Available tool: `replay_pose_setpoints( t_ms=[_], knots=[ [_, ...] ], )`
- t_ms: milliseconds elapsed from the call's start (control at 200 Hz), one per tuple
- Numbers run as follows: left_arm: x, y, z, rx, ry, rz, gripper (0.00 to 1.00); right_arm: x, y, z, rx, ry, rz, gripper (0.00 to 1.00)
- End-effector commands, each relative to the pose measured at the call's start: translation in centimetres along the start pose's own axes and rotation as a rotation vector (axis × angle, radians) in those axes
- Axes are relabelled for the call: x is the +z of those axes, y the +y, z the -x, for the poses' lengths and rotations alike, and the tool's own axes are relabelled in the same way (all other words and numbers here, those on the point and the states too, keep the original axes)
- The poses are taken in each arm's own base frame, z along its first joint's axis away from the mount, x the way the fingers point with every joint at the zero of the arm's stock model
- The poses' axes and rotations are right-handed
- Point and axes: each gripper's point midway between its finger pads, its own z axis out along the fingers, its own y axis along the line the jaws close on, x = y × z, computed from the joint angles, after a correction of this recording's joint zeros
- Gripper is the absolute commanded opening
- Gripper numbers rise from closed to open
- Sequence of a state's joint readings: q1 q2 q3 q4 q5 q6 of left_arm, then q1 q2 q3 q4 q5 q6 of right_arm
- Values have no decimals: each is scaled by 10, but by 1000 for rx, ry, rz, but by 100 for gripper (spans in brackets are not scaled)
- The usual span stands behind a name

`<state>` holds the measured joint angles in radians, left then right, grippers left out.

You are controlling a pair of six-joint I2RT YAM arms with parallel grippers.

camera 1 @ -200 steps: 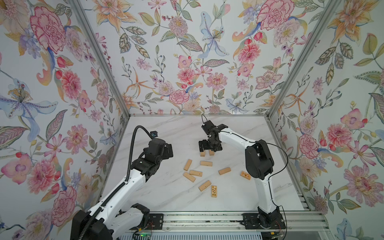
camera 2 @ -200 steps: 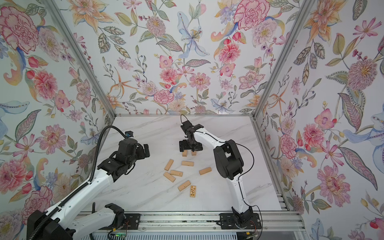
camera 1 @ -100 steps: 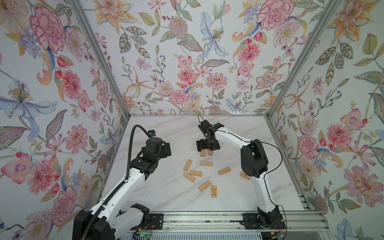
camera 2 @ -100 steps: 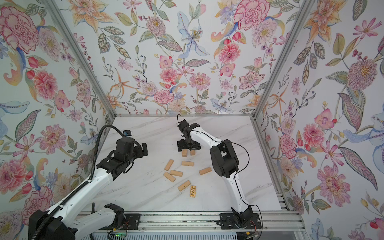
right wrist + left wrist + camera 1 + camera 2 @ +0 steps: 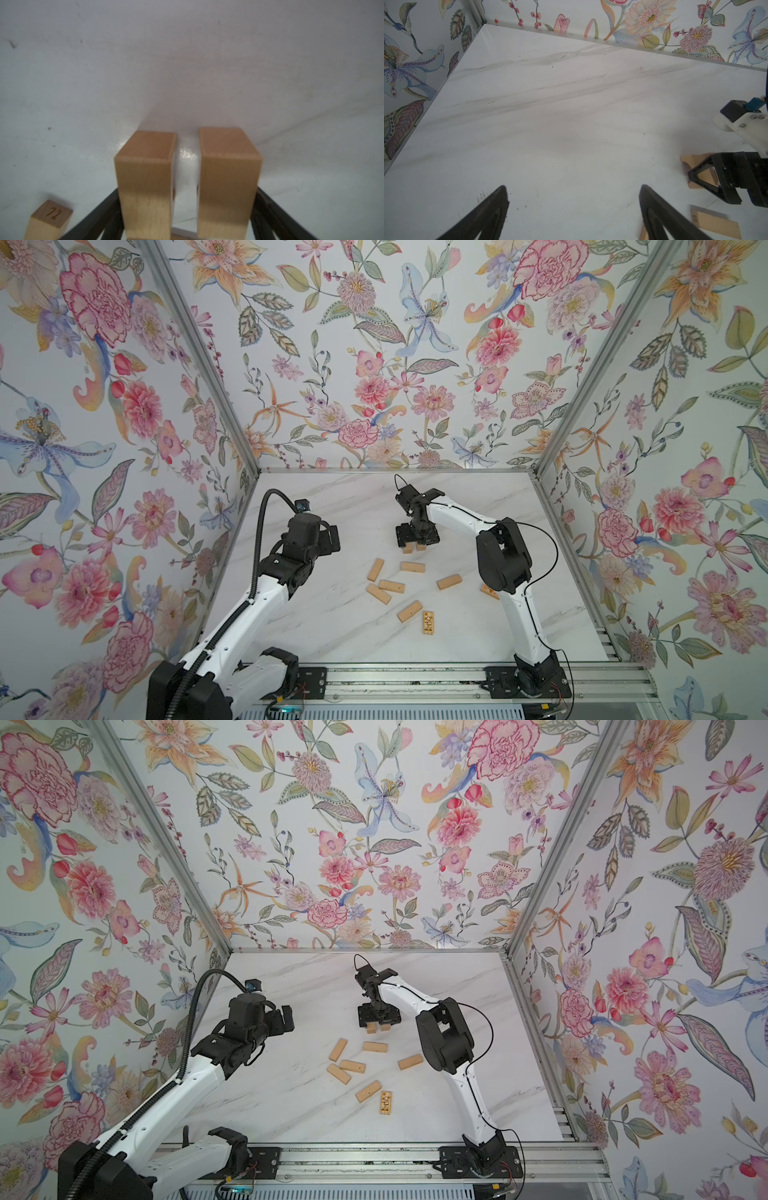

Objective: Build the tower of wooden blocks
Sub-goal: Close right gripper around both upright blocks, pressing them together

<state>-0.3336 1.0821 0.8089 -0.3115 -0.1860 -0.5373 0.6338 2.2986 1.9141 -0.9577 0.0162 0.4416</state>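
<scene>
My right jaws stand spread astride two wood blocks point(image 5: 145, 176) lying side by side on the surface point(image 5: 332, 635), one jaw beside each outer face. A gap shows between the blocks, so I judge they are not yet squeezed. In a top view the pair point(image 5: 409, 548) runs twelve to six. Loose blocks point(image 5: 390, 586) lie toward six o'clock. My left jaws, spread and empty, hang at nine o'clock, well apart, so my right is nearer.

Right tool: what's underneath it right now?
One wood block beside a second block, a gap between them, flanked by fingers of the right tool. In both top views only their ends show. Anything beneath them is hidden.
</scene>
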Motion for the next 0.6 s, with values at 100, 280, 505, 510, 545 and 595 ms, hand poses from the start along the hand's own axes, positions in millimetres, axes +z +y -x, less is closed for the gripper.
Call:
replay_pose_setpoints(
  t_ms=[100,280,505,510,545,595],
  knots=[
    [-1,3,-1,10,0,-7,99,3,1,-2,-1,18,-18,81],
    [-4,5,0,5,-5,-7,99,6,0,-2,-3,21,-21,72],
    [-6,7,-2,-4,-8,-8,99,8,-1,-4,1,27,-30,60],
    [-6,7,-2,-4,-8,-8,99,8,-1,-4,1,28,-29,60],
    [-6,7,-2,-5,-8,-9,99,8,-1,-4,3,26,-29,59],
    [-6,6,-2,-7,-9,-13,99,8,-1,-4,7,25,-29,57]
  ],
)
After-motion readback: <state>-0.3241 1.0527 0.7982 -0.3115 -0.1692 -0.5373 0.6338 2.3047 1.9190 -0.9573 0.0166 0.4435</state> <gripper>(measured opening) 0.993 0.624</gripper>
